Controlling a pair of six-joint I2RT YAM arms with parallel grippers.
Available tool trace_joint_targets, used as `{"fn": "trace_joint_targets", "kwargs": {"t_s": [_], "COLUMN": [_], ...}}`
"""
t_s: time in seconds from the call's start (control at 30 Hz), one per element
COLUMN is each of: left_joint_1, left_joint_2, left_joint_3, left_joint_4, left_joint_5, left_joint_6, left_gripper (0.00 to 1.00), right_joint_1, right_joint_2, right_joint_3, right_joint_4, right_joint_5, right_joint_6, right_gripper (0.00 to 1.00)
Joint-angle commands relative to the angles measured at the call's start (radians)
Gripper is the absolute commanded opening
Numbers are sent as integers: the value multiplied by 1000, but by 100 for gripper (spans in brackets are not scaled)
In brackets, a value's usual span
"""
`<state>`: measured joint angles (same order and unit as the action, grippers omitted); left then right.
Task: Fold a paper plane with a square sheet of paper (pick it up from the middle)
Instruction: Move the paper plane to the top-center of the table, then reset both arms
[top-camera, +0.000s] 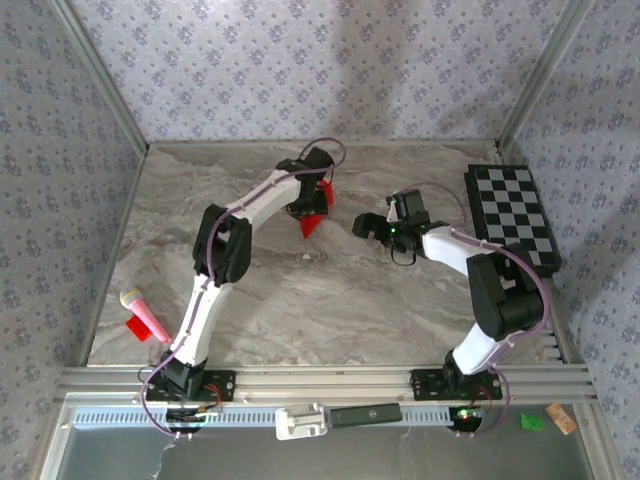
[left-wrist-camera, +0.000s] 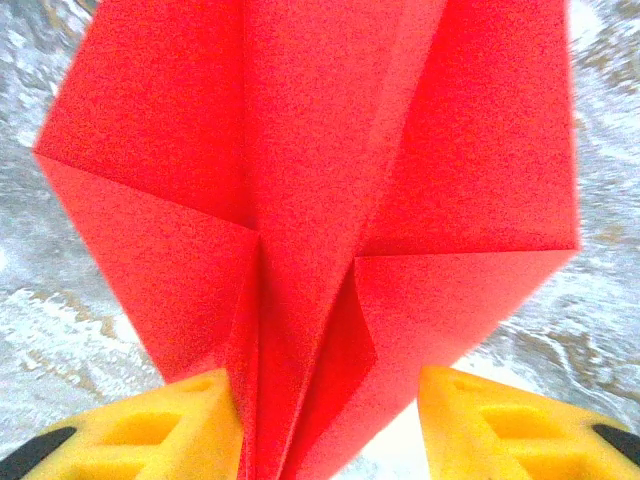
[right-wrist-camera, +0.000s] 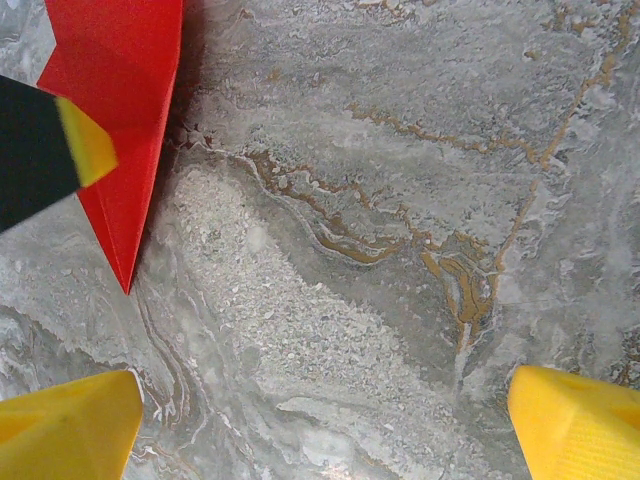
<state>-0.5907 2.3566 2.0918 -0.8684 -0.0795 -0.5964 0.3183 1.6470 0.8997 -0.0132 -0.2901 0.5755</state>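
A grey marbled counter (top-camera: 300, 300) sits inside patterned walls. Upper middle in the overhead view, the paper plane (top-camera: 312, 224) lies on the counter under the part-open left gripper (left-wrist-camera: 325, 410), which is probably there to keep the creases together. It is not pinching the fold. The right gripper (top-camera: 368, 228) hovers beside it, spread wide over bare stone, likely ready to assist.

paper plane (left-wrist-camera: 320, 200) cropped at top, at bottom

**Open desk (top-camera: 330, 300) at centre, clutter at the sides**
A chequered board (top-camera: 510, 215) blocks the right edge and a pink microphone (top-camera: 143, 312) lies far left. The paper plane (top-camera: 313, 222) sits near the right claw (top-camera: 362, 227).
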Motion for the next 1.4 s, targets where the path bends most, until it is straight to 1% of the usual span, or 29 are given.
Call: {"fn": "trace_joint_targets", "kwargs": {"t_s": [0.0, 0.17, 0.27, 0.37, 0.47, 0.57, 0.63, 0.73, 0.8, 0.87, 1.0, 1.03, 1.1, 1.13, 1.23, 1.3, 1.37], "left_joint_1": [4, 9, 15, 29, 53, 79, 102, 138, 176, 226, 360, 395, 451, 478, 528, 561, 585], "left_joint_2": [-72, -116, -180, -280, -406, -554, -666, -831, -926, -1023, -1206, -1247, -1311, -1338, -1381, -1381, -1362], "left_joint_3": [11, -14, -51, -117, -224, -355, -474, -666, -789, -911, -1199, -1279, -1411, -1474, -1609, -1670, -1708], "left_joint_4": [-26, -11, 17, 65, 120, 181, 250, 347, 402, 442, 614, 677, 770, 827, 951, 1028, 1091], "left_joint_5": [-12, -15, -17, -38, -88, -161, -236, -347, -388, -424, -471, -473, -482, -487, -483, -446, -394], "left_joint_6": [-14, -16, -13, -7, 6, 25, 40, 71, 82, 71, 104, 133, 183, 215, 290, 321, 331], "left_gripper": [49, 50, 51, 54, 58, 66, 77, 93, 100, 100, 100, 100, 100, 100, 100, 100, 100], "right_joint_1": [-1, -4, -7, -11, -17, -22, -28, -45, -53, -65, -96, -110, -125, -133, -175, -198, -222], "right_joint_2": [-28, -38, -55, -84, -132, -198, -251, -326, -375, -415, -452, -454, -456, -454, -437, -416, -393], "right_joint_3": [7, 9, 17, 36, 62, 84, 84, 53, 19, -11, -86, -114, -191, -231, -304, -346, -396], "right_joint_4": [-25, -33, -48, -74, -110, -133, -131, -102, -77, -67, -45, -21, 83, 137, 217, 276, 366], "right_joint_5": [20, 24, 35, 69, 132, 224, 280, 332, 386, 451, 626, 653, 695, 713, 746, 754, 714], "right_joint_6": [-6, -11, -27, -66, -130, -223, -287, -358, -391, -400, -385, -400, -436, -452, -449, -455, -482], "right_gripper": [96, 96, 96, 97, 98, 100, 100, 100, 100, 100, 100, 100, 100, 100, 100, 100, 100]}}
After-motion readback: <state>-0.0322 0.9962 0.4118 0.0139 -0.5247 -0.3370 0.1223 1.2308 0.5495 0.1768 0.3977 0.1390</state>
